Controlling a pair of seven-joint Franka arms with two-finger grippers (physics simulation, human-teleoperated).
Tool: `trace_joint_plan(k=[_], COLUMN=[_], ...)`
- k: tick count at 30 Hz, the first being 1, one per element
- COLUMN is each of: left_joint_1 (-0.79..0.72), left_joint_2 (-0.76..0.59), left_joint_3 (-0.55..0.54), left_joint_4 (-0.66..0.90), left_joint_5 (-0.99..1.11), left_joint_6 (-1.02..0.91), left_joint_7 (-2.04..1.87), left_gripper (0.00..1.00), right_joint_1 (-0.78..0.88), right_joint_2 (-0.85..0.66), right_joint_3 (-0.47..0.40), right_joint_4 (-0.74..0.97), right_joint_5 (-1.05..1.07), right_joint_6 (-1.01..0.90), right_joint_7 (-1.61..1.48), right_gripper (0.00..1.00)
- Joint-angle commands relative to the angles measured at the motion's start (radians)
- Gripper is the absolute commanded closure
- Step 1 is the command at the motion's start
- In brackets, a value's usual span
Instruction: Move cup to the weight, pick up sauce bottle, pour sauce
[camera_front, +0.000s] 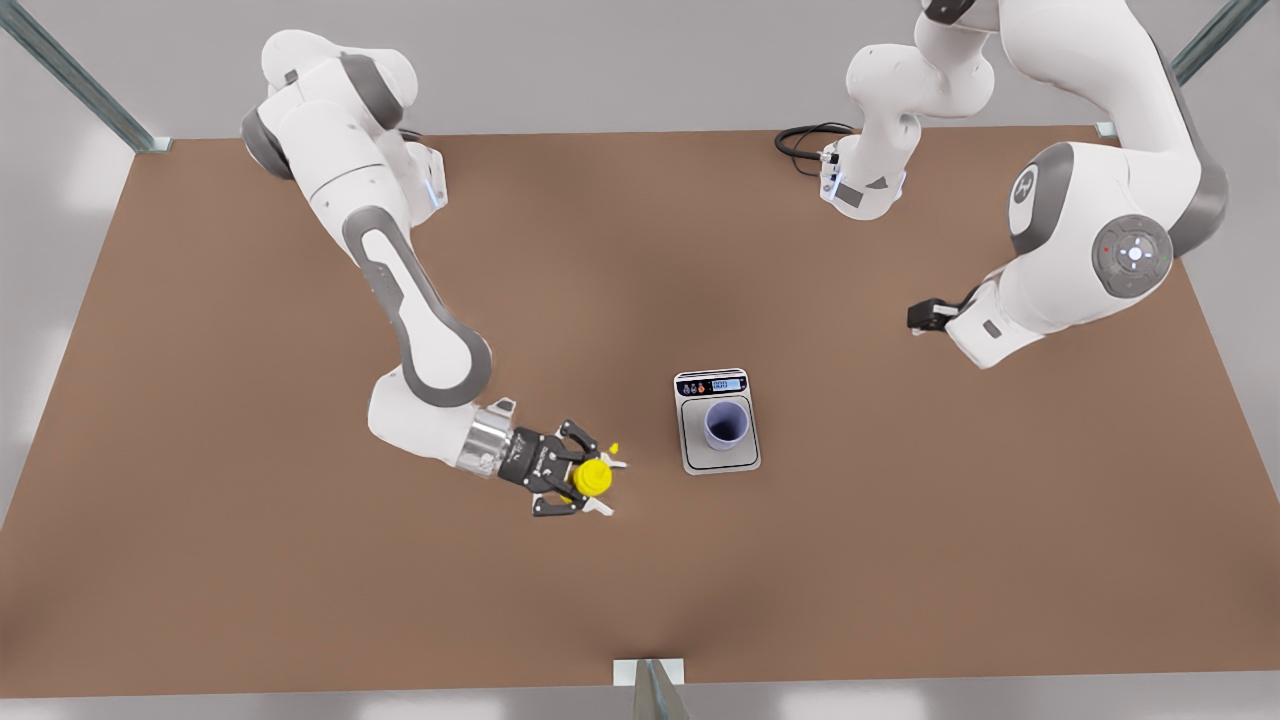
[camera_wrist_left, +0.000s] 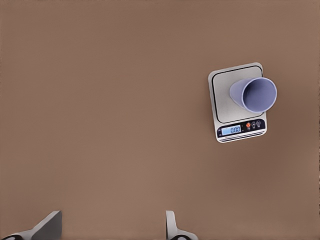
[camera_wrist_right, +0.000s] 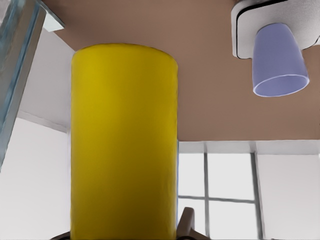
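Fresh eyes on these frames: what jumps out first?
The bright yellow sauce bottle stands out most, clamped in the right gripper at the front view's left, beside the weight. Next is the lavender cup standing upright on the weight's steel platform mid-table. The left gripper is open, its arm waiting high over the table's far side at the front view's right.

Matt brown table (camera_front: 250, 400), brushed-steel weight (camera_front: 717, 455), smooth yellow sauce bottle (camera_wrist_right: 124, 145)
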Motion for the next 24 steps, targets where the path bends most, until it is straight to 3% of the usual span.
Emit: trace_joint_plan(k=[1, 10, 13, 24], left_joint_1=[0.0, 0.0, 0.0, 0.0], left_joint_2=[0.0, 0.026, 0.032, 0.04], left_joint_3=[-0.002, 0.003, 0.003, 0.003], left_joint_4=[-0.004, -0.01, -0.01, -0.01], left_joint_5=[0.002, 0.005, 0.007, 0.008], left_joint_6=[-0.003, -0.001, 0.002, -0.003], left_joint_7=[0.0, 0.0, 0.0, 0.0], left_gripper=[0.0, 0.0, 0.0, 0.0], right_joint_1=[-0.02, -0.361, -0.385, -0.456], right_joint_2=[-0.012, -0.061, -0.006, 0.071], right_joint_3=[0.008, -0.004, -0.099, -0.145], right_joint_4=[-0.029, -0.382, -0.439, -0.571], right_joint_5=[-0.003, 0.028, 0.029, -0.004], right_joint_6=[-0.028, -0.556, -0.742, -0.796], right_joint_7=[-0.021, -0.434, -0.589, -0.713], right_gripper=[0.78, 0.77, 0.77, 0.75])
